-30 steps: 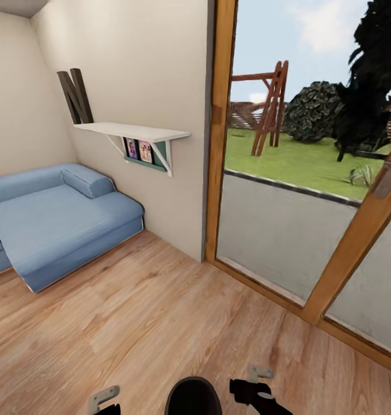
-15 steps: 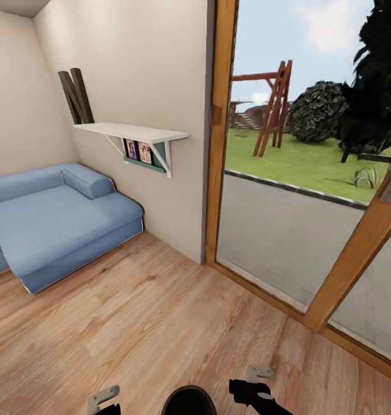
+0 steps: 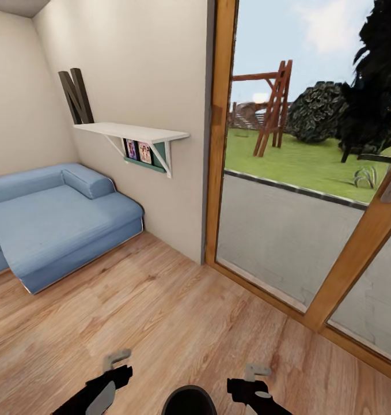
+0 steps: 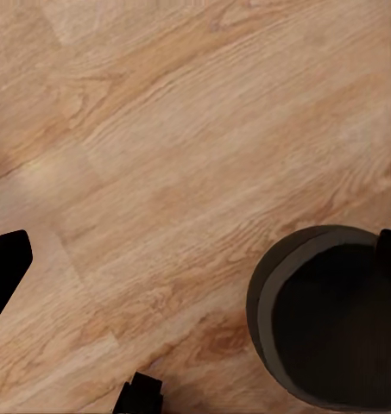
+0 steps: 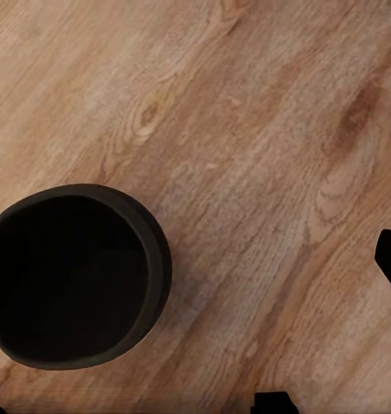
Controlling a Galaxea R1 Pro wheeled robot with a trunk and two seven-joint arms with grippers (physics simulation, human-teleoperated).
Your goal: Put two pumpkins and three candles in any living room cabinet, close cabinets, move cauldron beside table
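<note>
The cauldron (image 3: 189,402) sits on the wooden floor (image 3: 160,323) right in front of the robot, at the low edge of the head view. It is a small round black pot with a wide mouth and a thick, smooth rim, dark and empty inside. The left gripper (image 3: 116,369) hangs just beside the cauldron on one side, and the right gripper (image 3: 254,377) hangs just beside it on the other. Neither one touches the pot. Both wrist views look down past spread black fingers (image 4: 5,267) at the floor, so both grippers look released, with nothing held — the cauldron (image 4: 329,319) lies between the two arms.

What could go wrong? The pot is round and slick-looking, so a pinch on the rim could slip, or a bump from an arm could push it away across the smooth boards. No worktop is near the cauldron here, so I think it must be carried some way.

Beyond the cauldron the floor is warm, streaky wood. Far past it, toward the corner, stands a soft blue sofa (image 3: 51,222). Above that is a flat white shelf (image 3: 132,131), and off to the side a big glass door (image 3: 287,190) in a wooden frame.
</note>
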